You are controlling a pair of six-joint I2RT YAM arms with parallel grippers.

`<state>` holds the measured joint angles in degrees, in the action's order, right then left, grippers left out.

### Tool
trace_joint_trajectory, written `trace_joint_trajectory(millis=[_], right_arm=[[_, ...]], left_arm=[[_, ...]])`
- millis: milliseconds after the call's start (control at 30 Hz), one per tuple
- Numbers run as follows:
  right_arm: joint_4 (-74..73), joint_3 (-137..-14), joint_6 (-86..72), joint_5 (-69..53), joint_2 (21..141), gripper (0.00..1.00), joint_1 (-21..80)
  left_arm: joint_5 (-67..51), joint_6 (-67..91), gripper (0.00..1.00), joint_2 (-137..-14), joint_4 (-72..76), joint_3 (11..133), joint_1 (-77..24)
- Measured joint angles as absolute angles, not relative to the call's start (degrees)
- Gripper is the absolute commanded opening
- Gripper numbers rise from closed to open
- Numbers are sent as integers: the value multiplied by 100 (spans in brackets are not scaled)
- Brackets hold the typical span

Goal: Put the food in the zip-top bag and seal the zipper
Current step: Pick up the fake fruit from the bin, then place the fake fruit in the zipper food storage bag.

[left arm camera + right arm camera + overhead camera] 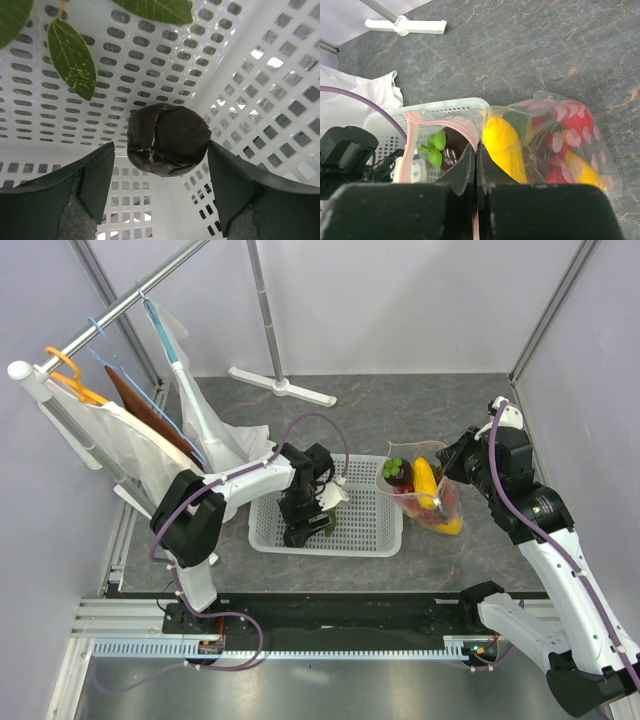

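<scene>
Fruit (426, 482) is mostly in the bag (600, 165) at this point. There's a big yellow mango (502, 147) up by the mouth, a green-capped mangosteen (445, 149) at its 9 o'clock, and some red fruit (575, 120) plus a second yellow piece (582, 170) deeper in. From the top camera the bag is on the grey table (400, 405), right up against the white basket (265, 538) at the basket's 3 o'clock side. Its mouth is gaping open, so it's not sealed.

The right gripper (476, 165) has its fingers pinched together on the bag's mouth edge. The pink zipper strip (462, 125) curves around the opening and runs straight down into that pinch.

One loose mangosteen (167, 140) is still in the basket, dark and a bit cracked-looking, lying on the mesh floor close to where the wall comes up. The left gripper (310, 528) is down inside the basket over it with its fingers (95, 175) spread wide, one at the fruit's 9 o'clock and the other at 3. Honestly can't tell if either pad is actually touching it.

There's a green leaf (72, 57) on the basket floor at about 11 o'clock from that mangosteen, and another leaf (155, 7) at 12.
</scene>
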<state>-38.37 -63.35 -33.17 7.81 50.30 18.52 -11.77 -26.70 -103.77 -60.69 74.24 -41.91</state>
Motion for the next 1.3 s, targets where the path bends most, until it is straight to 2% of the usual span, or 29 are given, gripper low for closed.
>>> trace_joint_trajectory(millis=[67, 100, 200, 367, 567, 700, 767, 1067, 1300], right_arm=[[-3837, -6333, -3317, 781, 5030, 0, 1852], [-3837, -6333, -3315, 781, 5030, 0, 1852], [-3837, -6333, -3308, 781, 5030, 0, 1852], [-3837, -6333, -3277, 779, 5030, 0, 1852], [-3850, -6326, -3273, 738, 5006, 0, 1852], [-3865, -6320, -3216, 735, 4943, 0, 1852], [-3870, -6320, -3190, 735, 4928, 0, 1852], [-3911, -6329, -3177, 733, 4928, 0, 1850], [-4021, -6381, -3197, 742, 4921, 0, 1835]], left_arm=[[-1103, -2670, 72, -10388, -6073, 7365, -4198], [-1076, -2670, 63, -10392, -6073, 7345, -4198], [-1037, -2668, 51, -10398, -6073, 7332, -4198], [-1072, -2672, 37, -10398, -6281, 7710, -4198], [-1535, -2617, 38, -10409, -6567, 10141, -4198], [-2359, -2370, 37, -10403, -6394, 12025, -4202], [-2770, -2152, 36, -10346, -6093, 12554, -4244], [-3479, -1544, 35, -10462, -4737, 12392, -5260], [-3299, -1116, 38, -11205, -4165, 12359, -5384]])
